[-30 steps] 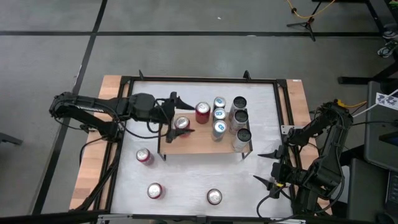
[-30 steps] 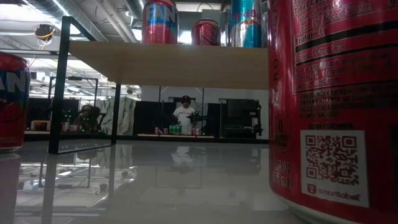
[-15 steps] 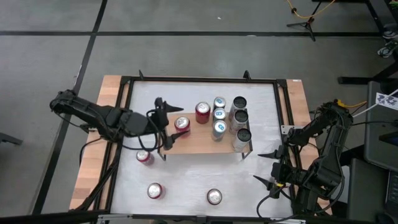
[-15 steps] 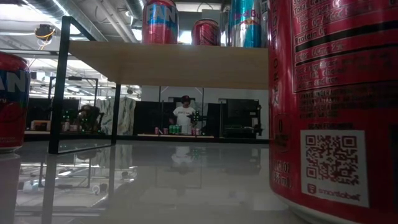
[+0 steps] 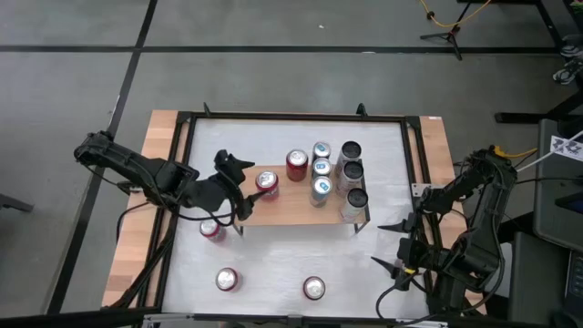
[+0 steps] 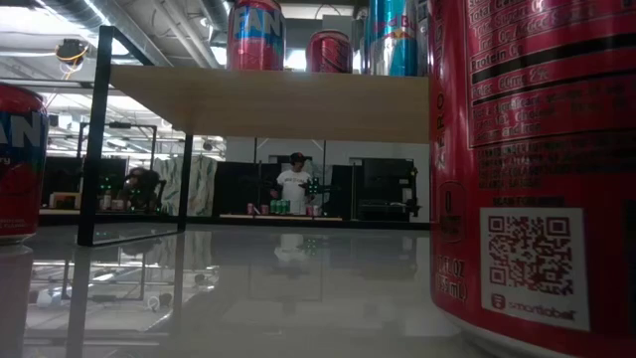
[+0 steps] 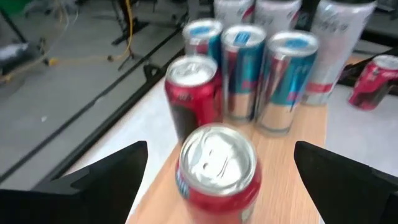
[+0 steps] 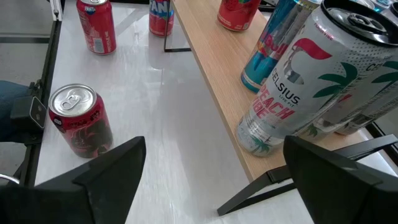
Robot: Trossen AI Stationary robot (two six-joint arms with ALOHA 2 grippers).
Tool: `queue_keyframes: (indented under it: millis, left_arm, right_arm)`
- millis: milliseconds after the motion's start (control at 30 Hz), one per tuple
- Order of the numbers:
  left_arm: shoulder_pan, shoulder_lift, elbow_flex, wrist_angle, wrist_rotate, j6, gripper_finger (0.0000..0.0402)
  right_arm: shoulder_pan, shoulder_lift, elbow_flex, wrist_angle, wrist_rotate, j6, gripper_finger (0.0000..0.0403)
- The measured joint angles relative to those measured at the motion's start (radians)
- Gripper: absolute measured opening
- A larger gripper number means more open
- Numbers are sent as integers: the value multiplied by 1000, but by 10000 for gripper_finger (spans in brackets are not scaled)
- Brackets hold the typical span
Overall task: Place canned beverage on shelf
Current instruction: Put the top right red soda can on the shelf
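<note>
The shelf [image 5: 301, 208] is a low stand with a light wooden top, in the middle of the table. Several cans stand upright on it: two red ones [image 5: 266, 181] [image 5: 296, 164], blue ones [image 5: 321, 169] and tall ones [image 5: 352, 173]. My left gripper [image 5: 244, 189] hangs open just left of the shelf's left end, facing the nearer red can [image 7: 217, 168] without touching it. At the table's right, near the front, my right gripper [image 5: 378, 244] waits open, holding nothing. Three red cans [image 5: 211, 229] [image 5: 226, 280] [image 5: 313, 289] stand on the white tabletop.
A black frame [image 5: 187, 118] runs around the white tabletop. In the low view a red can [image 6: 537, 159] fills the right side and another [image 6: 18, 159] stands at the left. Beyond the table a person [image 6: 295, 187] stands in the room.
My left gripper has drawn back from the red can at the shelf's left end, toward the table's left and near edges, turning as it went. It has stayed open. The can has kept its place, upright on the shelf.
</note>
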Motion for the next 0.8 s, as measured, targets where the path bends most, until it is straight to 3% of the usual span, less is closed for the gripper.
queue_keyframes:
  millis: [200, 800]
  left_arm:
    - [-2, 1, -9, -55, 7, -113, 399]
    - [4, 169, -37, -28, -54, -133, 399]
  right_arm:
    - [0, 0, 0, 0, 0, 0, 370]
    - [0, 0, 0, 0, 0, 0, 370]
